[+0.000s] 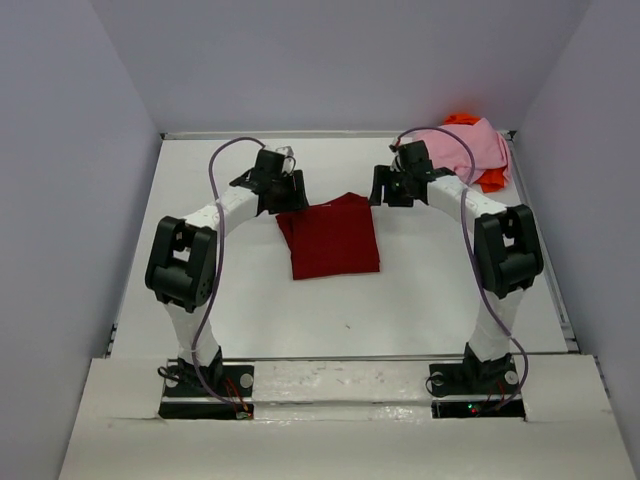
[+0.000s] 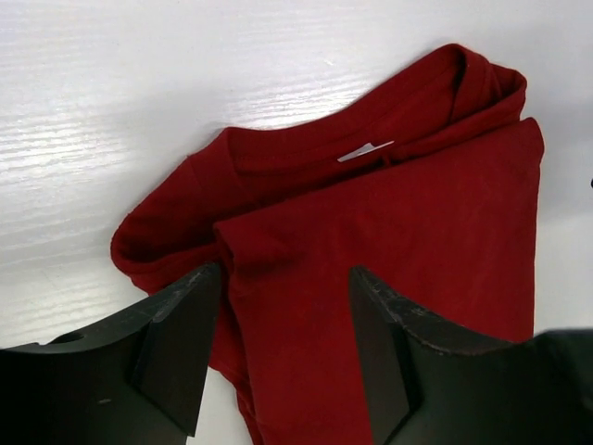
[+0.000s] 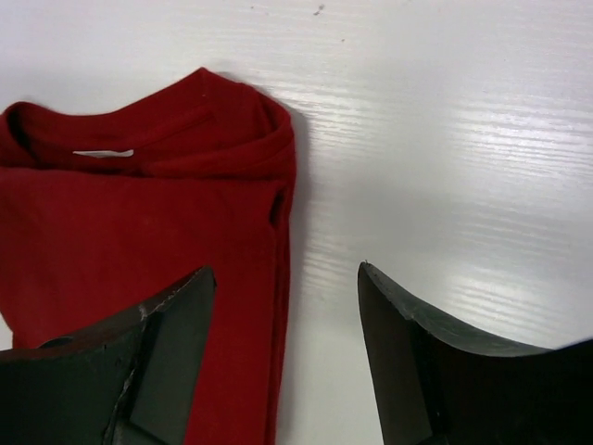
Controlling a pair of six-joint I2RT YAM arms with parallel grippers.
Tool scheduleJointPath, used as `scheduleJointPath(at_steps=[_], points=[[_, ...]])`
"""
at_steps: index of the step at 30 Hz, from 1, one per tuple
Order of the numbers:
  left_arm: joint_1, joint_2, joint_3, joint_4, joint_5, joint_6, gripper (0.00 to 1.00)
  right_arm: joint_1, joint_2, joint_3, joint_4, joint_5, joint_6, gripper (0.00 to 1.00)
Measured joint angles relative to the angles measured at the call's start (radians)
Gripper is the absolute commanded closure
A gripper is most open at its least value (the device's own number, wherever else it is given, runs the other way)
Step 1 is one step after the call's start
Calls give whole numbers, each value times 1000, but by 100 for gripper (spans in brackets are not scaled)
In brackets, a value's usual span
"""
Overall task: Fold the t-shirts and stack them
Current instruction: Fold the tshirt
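Note:
The dark red t-shirt [image 1: 333, 238] lies folded into a rectangle at mid-table, collar and white label [image 2: 363, 151] at its far edge. My left gripper [image 1: 287, 200] hangs open over the shirt's far left corner [image 2: 176, 232], with cloth showing flat between its fingers [image 2: 185, 324]. My right gripper [image 1: 384, 190] hangs open over the far right edge [image 3: 283, 213], one finger [image 3: 167, 334] above the cloth and the other over bare table. Neither holds anything. The light pink t-shirt [image 1: 468, 146] lies crumpled in the far right corner on top of the bright orange one [image 1: 492, 180].
The white table [image 1: 240, 300] is walled on the left, back and right. The pink and orange heap sits close behind the right arm's elbow [image 1: 508, 245]. Purple cables [image 1: 222, 160] loop up from both arms.

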Motion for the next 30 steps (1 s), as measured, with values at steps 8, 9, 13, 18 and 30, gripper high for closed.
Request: scheduleJointPath(at_steps=[8,9,13,18,30], points=[[-12,11,-38,32,-2,-21,40,-12,103,52,30,-48,0,38],[-12,18,-38,37,-3,-23,42,-12,119,65,34,-53,0,39],[-12,49,-38,55,-7,-30,49,-12,163,105,45,-60,0,46],[-12,77,-38,59,-12,-34,56,-12,196,131,50,-80,4,60],[-13,80,-21,84,-5,-49,71,-12,191,113,54,-151,38,57]])
